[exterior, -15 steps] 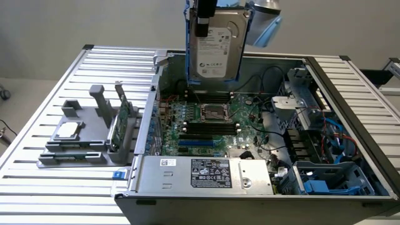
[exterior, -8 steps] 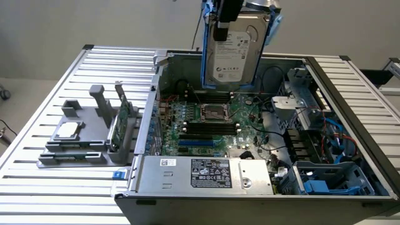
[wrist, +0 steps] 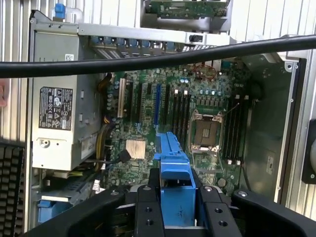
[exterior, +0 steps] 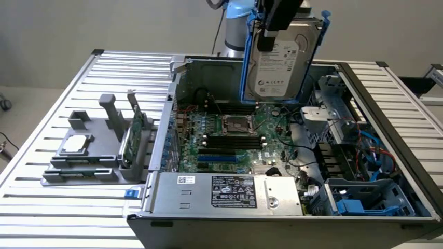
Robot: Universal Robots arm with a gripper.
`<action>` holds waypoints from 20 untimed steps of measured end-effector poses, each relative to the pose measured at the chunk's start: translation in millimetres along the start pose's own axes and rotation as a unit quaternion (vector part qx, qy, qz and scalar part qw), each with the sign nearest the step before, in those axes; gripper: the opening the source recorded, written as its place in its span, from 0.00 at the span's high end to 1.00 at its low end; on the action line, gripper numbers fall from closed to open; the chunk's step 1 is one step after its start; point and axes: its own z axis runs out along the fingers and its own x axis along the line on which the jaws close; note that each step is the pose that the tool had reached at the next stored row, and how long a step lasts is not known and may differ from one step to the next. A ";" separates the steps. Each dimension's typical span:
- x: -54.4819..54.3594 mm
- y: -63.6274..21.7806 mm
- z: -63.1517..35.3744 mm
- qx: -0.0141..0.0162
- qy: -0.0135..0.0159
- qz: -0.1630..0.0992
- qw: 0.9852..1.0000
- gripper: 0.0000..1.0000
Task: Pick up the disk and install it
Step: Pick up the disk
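- On the exterior view's left I'm seeing the grey fixture (exterior: 90, 155) sitting on the slatted desk (exterior: 41, 207), carrying the small chip (exterior: 74, 144) and the green card (exterior: 136, 132) (neither is my concern).
- In the middle, the open case (exterior: 229, 231) is lying on its side with the motherboard (exterior: 235, 140) facing up.
- Over the board's far side, the disk (exterior: 280, 62) is hanging with its long axis upright and its label facing the exterior camera.
- The jaws are clamping its blue rail (wrist: 174, 163) at the upper end, so the disk is lying straight below them.
- The arm (exterior: 235, 26) is reaching in from behind the case, wrist pointing down.
- On the exterior view's right, the drive bay (exterior: 367, 194) is sitting lower, well apart from the disk; I'm judging it lifted, not yet installed.
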 end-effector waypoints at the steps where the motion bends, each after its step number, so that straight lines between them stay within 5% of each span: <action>1: 2.8 -1.3 0.0 0.000 0.000 0.000 1.000 0.67; 20: 57.6 -19.8 -0.9 -0.011 -0.001 0.000 1.000 0.67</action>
